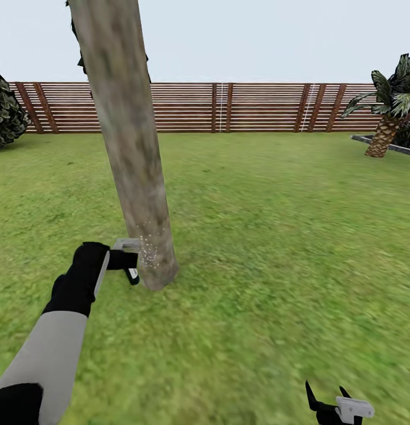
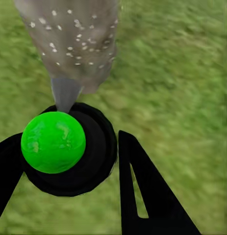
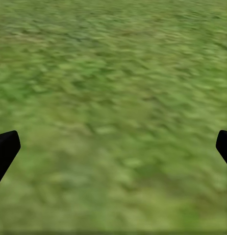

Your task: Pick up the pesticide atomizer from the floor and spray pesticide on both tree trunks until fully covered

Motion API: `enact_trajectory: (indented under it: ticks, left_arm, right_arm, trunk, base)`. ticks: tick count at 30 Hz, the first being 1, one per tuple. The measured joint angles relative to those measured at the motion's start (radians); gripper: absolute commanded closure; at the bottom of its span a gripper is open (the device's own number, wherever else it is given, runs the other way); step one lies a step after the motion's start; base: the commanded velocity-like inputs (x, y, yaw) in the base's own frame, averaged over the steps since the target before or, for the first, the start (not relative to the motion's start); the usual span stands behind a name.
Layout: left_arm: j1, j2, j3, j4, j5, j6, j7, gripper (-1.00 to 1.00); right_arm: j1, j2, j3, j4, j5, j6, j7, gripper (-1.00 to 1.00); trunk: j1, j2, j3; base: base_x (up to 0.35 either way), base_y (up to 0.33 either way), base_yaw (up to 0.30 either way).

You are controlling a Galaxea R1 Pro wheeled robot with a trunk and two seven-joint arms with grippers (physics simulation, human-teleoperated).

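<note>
Pesticide atomizer (image 2: pixel 69 152) sits clamped between the two black fingers of the left gripper (image 1: pixel 127 261), left of centre in the head view, its nozzle just beside the base of the tree trunk (image 1: pixel 131 153). White droplets (image 1: pixel 148 251) speckle the bark there. The left arm (image 1: pixel 57 336) reaches forward from the lower left corner. The left wrist view shows a green ball-shaped top on the bottle. The right gripper (image 1: pixel 330 396), at the bottom right, is spread wide over the grass (image 3: pixel 113 98), holding nothing.
</note>
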Motion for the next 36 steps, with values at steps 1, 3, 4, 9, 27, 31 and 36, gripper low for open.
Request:
enact_trajectory:
  ticks: [1, 3, 4, 9, 27, 31, 36]
  left_arm:
    - [-0.011, -0.021, -0.001, 0.000, 0.003, 0.001, 0.000, 1.00]
    - [-0.015, -0.025, -0.001, 0.000, -0.011, 0.000, 0.001, 1.00]
    - [-0.016, -0.022, -0.002, 0.000, -0.011, 0.001, 0.001, 1.00]
    - [-0.017, 0.036, 0.004, 0.000, -0.016, 0.001, 0.001, 1.00]
    - [-0.061, 0.082, 0.006, 0.019, -0.014, 0.010, 0.000, 1.00]
    - [-0.057, 0.102, 0.004, 0.041, -0.009, 0.010, 0.000, 1.00]
    - [-0.043, 0.089, -0.020, 0.114, -0.008, 0.008, 0.002, 1.00]
  right_arm:
    - [0.000, 0.000, 0.000, 0.000, 0.000, 0.000, 0.000, -1.00]
    - [0.000, 0.000, 0.000, 0.000, 0.000, 0.000, 0.000, -1.00]
    - [0.000, 0.000, 0.000, 0.000, 0.000, 0.000, 0.000, -1.00]
    - [0.000, 0.000, 0.000, 0.000, 0.000, 0.000, 0.000, -1.00]
    - [0.000, 0.000, 0.000, 0.000, 0.000, 0.000, 0.000, -1.00]
    - [0.000, 0.000, 0.000, 0.000, 0.000, 0.000, 0.000, -1.00]
    - [0.000, 0.000, 0.000, 0.000, 0.000, 0.000, 0.000, -1.00]
  trunk:
    - [0.000, 0.000, 0.000]
    - [0.000, 0.000, 0.000]
    - [0.000, 0.000, 0.000]
    - [0.000, 0.000, 0.000]
    - [0.000, 0.000, 0.000]
    - [0.000, 0.000, 0.000]
    - [0.000, 0.000, 0.000]
  base:
    - [0.000, 0.000, 0.000]
    - [0.000, 0.000, 0.000]
    - [0.000, 0.000, 0.000]
    - [0.000, 0.000, 0.000]
    - [0.000, 0.000, 0.000]
    - [0.000, 0.000, 0.000]
    - [0.000, 0.000, 0.000]
